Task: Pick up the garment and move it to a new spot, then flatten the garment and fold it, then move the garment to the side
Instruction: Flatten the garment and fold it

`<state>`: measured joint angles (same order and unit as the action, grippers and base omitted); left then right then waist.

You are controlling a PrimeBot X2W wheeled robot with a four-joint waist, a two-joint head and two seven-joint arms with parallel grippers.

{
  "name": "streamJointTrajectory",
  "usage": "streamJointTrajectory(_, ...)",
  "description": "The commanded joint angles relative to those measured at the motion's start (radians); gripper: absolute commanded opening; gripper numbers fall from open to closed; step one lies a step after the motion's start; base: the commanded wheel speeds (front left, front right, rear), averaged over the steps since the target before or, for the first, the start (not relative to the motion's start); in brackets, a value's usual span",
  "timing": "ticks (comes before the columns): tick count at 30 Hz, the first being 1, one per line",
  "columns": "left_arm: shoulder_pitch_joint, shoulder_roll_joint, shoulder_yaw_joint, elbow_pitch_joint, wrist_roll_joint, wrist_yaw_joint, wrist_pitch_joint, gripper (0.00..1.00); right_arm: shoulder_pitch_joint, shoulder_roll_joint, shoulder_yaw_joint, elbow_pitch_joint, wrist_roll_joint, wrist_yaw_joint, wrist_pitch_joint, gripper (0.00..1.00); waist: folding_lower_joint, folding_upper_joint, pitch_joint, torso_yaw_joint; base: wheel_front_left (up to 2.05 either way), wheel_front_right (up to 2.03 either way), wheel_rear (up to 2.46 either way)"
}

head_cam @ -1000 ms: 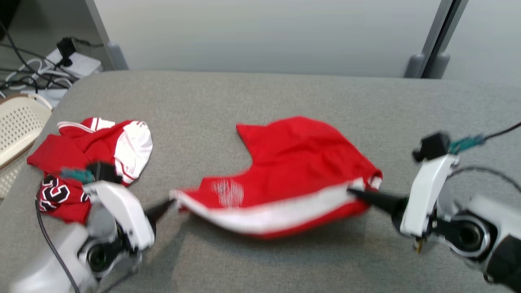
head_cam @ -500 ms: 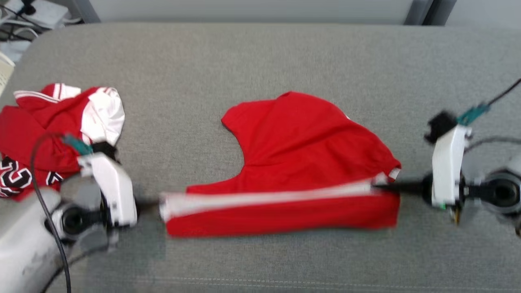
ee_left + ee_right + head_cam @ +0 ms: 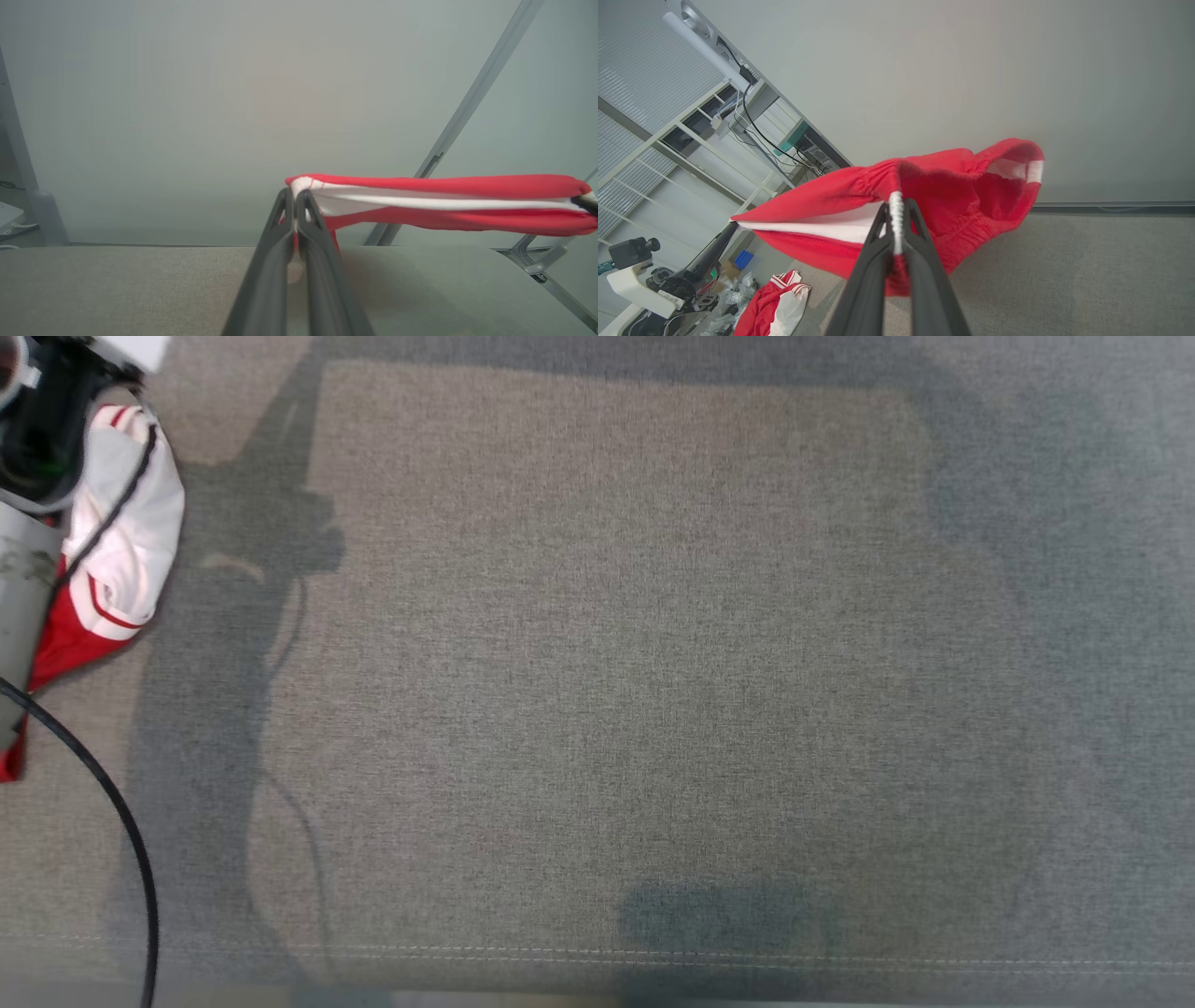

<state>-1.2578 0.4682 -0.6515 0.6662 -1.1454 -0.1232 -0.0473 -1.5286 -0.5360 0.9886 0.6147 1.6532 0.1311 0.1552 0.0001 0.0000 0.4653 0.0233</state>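
Two ends of one red garment (image 3: pixel 444 200) are held up in the air. The left fingers (image 3: pixel 275 261) are shut tight on one end, where a white band meets the red cloth. The right fingers (image 3: pixel 875 266) are shut tight on the other end, pinching a white bunched-up edge. The garment is pulled out long between them, above the gray tabletop (image 3: pixel 597 663). A white stripe runs along it from end to end. In the right wrist view the cloth past the fingers hangs open like a little bag. Over on the left side of the tabletop lies another piece of clothing (image 3: pixel 126 537), red and white, all in a heap. A black cable (image 3: pixel 138 859) crosses it and curves down in the head view. Big soft shadows fall on the tabletop. A plain pale wall (image 3: pixel 187 116) stands behind.
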Motion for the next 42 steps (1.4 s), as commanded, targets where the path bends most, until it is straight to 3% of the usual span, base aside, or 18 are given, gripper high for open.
streamJointTrajectory(1, 0.025, 0.036, 0.006, 0.035, -0.010, -0.005, -0.031, 0.00, 0.087, -0.023, 0.002, -0.006, 0.006, 0.000, 0.006, 0.00, -0.0001, 0.0000, 0.034, -0.004, 0.00, 0.00, 0.00)
streamJointTrajectory(9, 0.322, -0.062, -0.125, 0.021, -0.117, -0.007, -0.158, 0.00, 0.439, -0.067, 0.079, -0.043, 0.029, 0.000, 0.017, 0.00, -0.0001, 0.0000, 0.013, 0.009, 0.00, 0.00, 0.00)
streamJointTrajectory(19, 0.558, -0.075, -0.170, 0.002, -0.137, -0.007, -0.214, 0.00, 0.740, -0.115, 0.066, -0.167, -0.010, 0.000, -0.160, 0.00, -0.0001, 0.0000, -0.158, 0.023, 0.00, 0.00, 0.00)
streamJointTrajectory(30, 0.743, -0.115, -0.091, 0.002, -0.043, -0.007, -0.214, 0.00, 0.902, -0.069, 0.039, -0.201, 0.003, 0.000, -0.207, 0.00, -0.0001, 0.0000, -0.283, 0.001, 0.00, 0.00, 0.00)
streamJointTrajectory(42, 0.838, -0.128, -0.121, -0.006, 0.049, -0.007, -0.214, 0.00, 0.976, -0.064, 0.084, -0.218, -0.094, 0.000, -0.217, 0.00, -0.0001, 0.0000, -0.347, 0.001, 0.00, 0.00, 0.00)
